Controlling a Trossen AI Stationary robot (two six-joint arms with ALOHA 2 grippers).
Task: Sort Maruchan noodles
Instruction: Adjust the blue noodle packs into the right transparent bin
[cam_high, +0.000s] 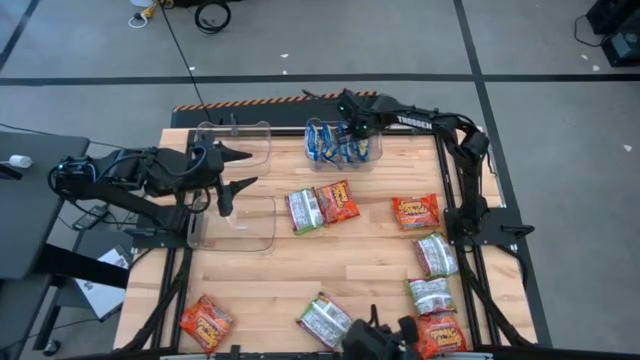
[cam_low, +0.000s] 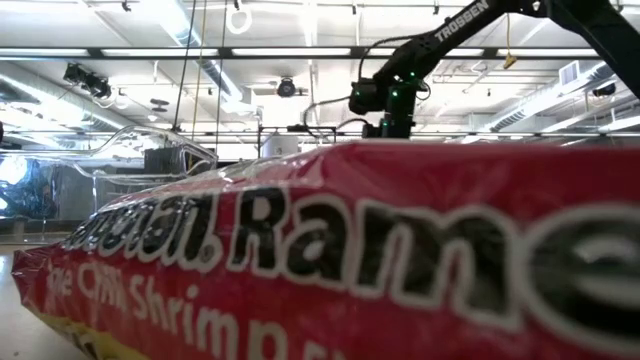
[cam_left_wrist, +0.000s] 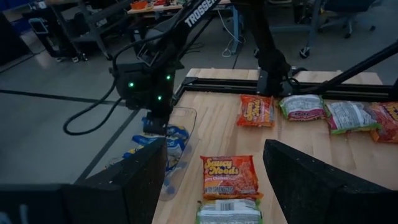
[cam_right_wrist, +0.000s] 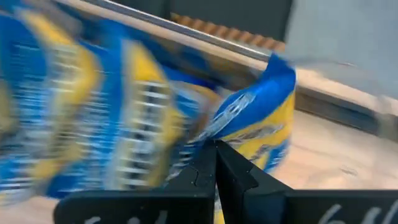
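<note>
Right end effector (cam_high: 352, 128): positioned over the clear bin (cam_high: 343, 160) at the far middle of the tabletop (cam_high: 350, 260). In the right wrist view the two dark fingers (cam_right_wrist: 214, 168) are pressed together, pinching the edge of a blue-and-yellow packet (cam_right_wrist: 261, 118) — its corner stands up just above the fingertips. More blue-and-yellow packets (cam_high: 330, 145) fill that bin beneath it.

Left end effector (cam_high: 232, 170): held at the far left, fingers spread wide and holding nothing. It sits above two clear bins — the far-left bin (cam_high: 255, 135) and the near-left bin (cam_high: 240, 238), one just behind the other; both show no packets inside.

Loose packets on the tabletop, outward from the bins:
- A green-and-white packet (cam_high: 304, 210) and an orange-red packet (cam_high: 338, 201) lie side by side, touching, just nearer than the middle bin.
- A second orange-red packet (cam_high: 415, 211) lies to the right of that pair, apart from it.
- Two green-and-white packets (cam_high: 436, 255) (cam_high: 431, 295) follow down the right edge, one behind the other.
- An orange-red packet at the near right (cam_high: 440, 335) lies at the tabletop's near edge.
- A green-and-white packet at the near middle (cam_high: 324, 320) lies tilted.
- An orange-red packet at the near left corner (cam_high: 206, 322) lies well apart from the rest.

Low view: a red packet (cam_low: 330, 260) fills about the lower half of the frame, with the right arm (cam_low: 420, 60) visible above it.
</note>
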